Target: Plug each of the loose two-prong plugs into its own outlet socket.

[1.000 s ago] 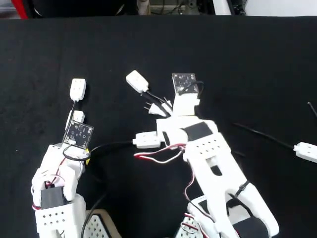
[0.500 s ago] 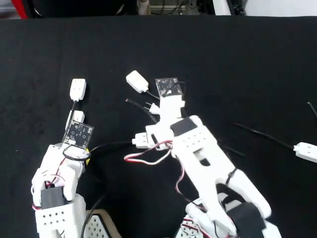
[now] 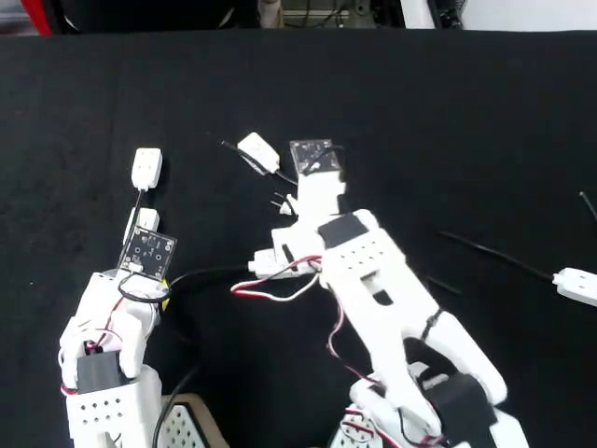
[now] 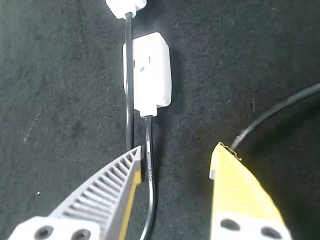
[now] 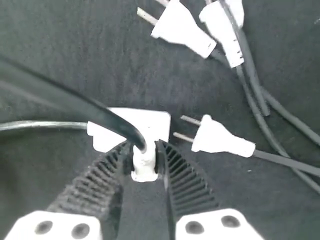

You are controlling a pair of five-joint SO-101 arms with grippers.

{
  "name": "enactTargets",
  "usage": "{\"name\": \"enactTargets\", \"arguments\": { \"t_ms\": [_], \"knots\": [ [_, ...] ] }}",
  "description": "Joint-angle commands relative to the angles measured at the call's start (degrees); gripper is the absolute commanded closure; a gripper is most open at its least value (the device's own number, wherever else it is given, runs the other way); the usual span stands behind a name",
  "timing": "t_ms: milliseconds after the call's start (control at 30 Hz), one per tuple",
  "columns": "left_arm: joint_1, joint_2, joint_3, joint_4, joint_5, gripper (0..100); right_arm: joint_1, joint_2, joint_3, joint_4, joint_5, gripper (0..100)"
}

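Black cloth covers the desk (image 3: 485,112) from edge to edge; it is matte, and the wrist views show pale lint specks on it. Past the far edge there is a red object (image 3: 37,14) by the far-left corner, tangled cables (image 3: 326,11) near the middle, and a pale wall (image 3: 532,13) toward the far-right corner. The left arm (image 3: 107,345) sits at the near-left corner. The left tool (image 4: 177,150) is partly open and holds nothing. Its grey finger lies just beside a black cord (image 4: 149,165) that runs into the near-left socket (image 4: 147,70), which lies flat on the cloth. The far-left socket (image 3: 146,168) lies just beyond it toward the far edge. The right arm (image 3: 392,299) extends from the near edge toward the desk's middle. The right tool (image 5: 145,150) is pinched on a white plug (image 5: 144,167) with a thick black cable (image 5: 75,102). The plug is held above the cloth by a white outlet socket (image 5: 132,125), and the prongs are not seated. A loose plug (image 5: 215,137) lies just beside that socket with its prongs pointing at it. A second loose plug (image 5: 177,25) lies farther off with bare prongs. A lone socket (image 3: 576,285) rests at the right edge, well apart, with a thin cord (image 3: 494,257) trailing toward the middle.
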Motion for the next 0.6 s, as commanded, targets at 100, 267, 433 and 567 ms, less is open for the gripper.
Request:
{"name": "enactTargets", "arguments": {
  "t_ms": [100,267,433,567],
  "knots": [
    [-0.66,-0.62,1.1,0.18,-0.53,77,1.76,-4.97,2.95,-5.19,-0.35,98.6],
    [-0.66,-0.62,1.1,0.18,-0.53,77,1.85,-5.76,8.66,-12.57,-0.53,98.6],
    [-0.66,-0.62,1.1,0.18,-0.53,77,1.85,-7.43,14.46,-17.76,-0.62,98.6],
    [-0.66,-0.62,1.1,0.18,-0.53,77,1.85,-9.36,16.48,-19.69,-0.62,98.6]
  ]
}}
